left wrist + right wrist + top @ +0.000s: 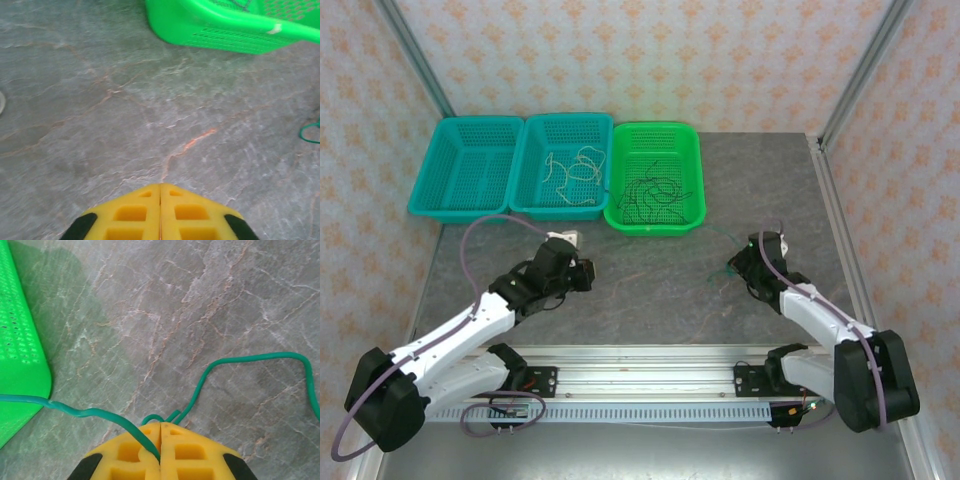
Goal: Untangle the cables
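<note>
Right gripper (160, 426) pinching a thin green-blue wire (240, 359) low over the grey marble-patterned table (650, 290); left gripper (160, 186) pressed together with nothing between its yellow fingers.

From the right gripper's closed jaws the green-blue wire runs out two ways. One end arcs off to the right. The other trails left to the near corner of the bright green plastic mesh basket (20, 355), and I cannot tell whether it touches it. That basket stands at the far edge of the table and holds thin black wires (655, 188). Just beside it, the middle teal mesh basket (560, 212) holds thin cream-white wires (575, 170), with the left teal mesh basket (430, 170) next along. The left gripper hangs over bare table, well apart from the right gripper, with the green basket ahead of it.
</note>
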### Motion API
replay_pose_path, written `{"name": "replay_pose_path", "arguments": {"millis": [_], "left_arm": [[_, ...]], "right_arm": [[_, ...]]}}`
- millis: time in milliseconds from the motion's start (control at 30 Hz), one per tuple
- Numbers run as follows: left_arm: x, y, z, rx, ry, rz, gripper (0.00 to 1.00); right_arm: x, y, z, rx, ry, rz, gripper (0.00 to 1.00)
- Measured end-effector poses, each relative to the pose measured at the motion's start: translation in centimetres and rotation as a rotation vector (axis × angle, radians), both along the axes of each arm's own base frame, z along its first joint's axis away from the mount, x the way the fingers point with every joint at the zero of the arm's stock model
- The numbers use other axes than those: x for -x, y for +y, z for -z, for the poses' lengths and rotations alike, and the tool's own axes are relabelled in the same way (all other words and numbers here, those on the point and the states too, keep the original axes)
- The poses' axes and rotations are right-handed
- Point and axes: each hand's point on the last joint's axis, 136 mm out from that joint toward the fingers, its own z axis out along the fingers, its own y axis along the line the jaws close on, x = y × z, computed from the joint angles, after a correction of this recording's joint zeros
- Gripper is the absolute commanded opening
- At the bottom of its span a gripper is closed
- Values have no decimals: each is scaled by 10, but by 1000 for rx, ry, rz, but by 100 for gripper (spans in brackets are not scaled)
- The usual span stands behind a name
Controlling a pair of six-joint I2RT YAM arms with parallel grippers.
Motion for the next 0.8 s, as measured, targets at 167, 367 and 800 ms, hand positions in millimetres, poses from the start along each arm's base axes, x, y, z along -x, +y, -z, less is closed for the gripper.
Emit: {"name": "replay_pose_path", "arguments": {"millis": [167, 367, 800], "left_arm": [[-10, 51, -4, -187, 14, -232, 28], [-26, 124, 27, -309, 138, -493, 53], [-64, 133, 92, -164, 318, -559, 50]], "right_arm": [[0, 7, -9, -35, -25, -30, 0], [1, 14, -14, -67, -36, -60, 0], [8, 17, -28, -91, -85, -80, 0]]}}
